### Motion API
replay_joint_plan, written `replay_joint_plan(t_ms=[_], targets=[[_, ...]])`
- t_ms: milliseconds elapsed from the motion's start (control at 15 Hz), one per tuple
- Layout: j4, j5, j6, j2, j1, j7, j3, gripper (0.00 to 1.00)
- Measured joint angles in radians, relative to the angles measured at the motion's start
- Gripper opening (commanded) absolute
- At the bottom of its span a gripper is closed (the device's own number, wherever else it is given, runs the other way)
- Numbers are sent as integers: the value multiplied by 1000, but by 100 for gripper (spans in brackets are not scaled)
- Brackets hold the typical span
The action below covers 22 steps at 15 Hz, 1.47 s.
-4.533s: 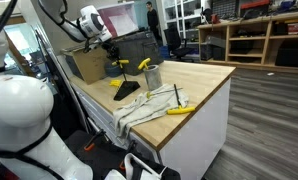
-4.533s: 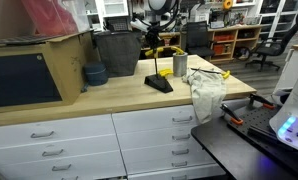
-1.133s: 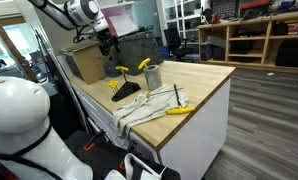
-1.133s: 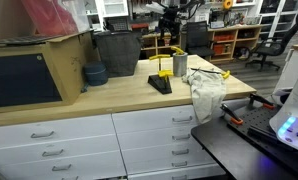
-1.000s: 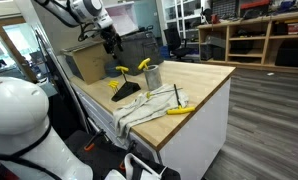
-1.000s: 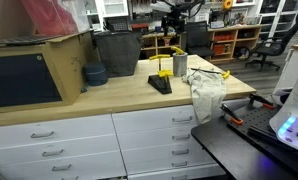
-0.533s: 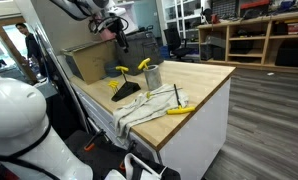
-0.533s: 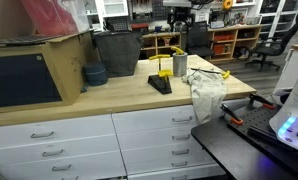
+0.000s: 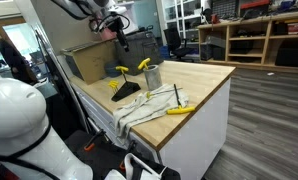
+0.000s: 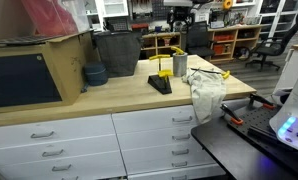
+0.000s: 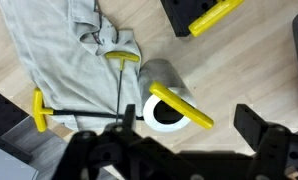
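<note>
My gripper hangs high over the wooden counter, open and holding nothing. In the wrist view its two dark fingers stand wide apart around the gripper centre. Far below them sits a grey metal cup with a yellow-handled tool leaning in it. The cup stands near the counter's middle. Beside it a grey cloth carries two yellow T-handled tools. In an exterior view the gripper is partly cut off at the top edge.
A black stand with a yellow tool sits beside the cup. Behind are a dark bin, a cardboard box and a blue bowl. The cloth droops over the counter's edge.
The arm has risen and swung across above the cup. The gripper opened. The yellow tool at the black stand moved lower.
</note>
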Motion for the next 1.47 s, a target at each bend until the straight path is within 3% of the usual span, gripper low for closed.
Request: replay_joint_plan(t_ms=[733, 1133, 1467], targets=[[-20, -64, 25, 40, -20, -38, -19, 100], [-7, -60, 149, 119, -42, -205, -55, 100], [51, -38, 162, 158, -28, -397, -44, 100]])
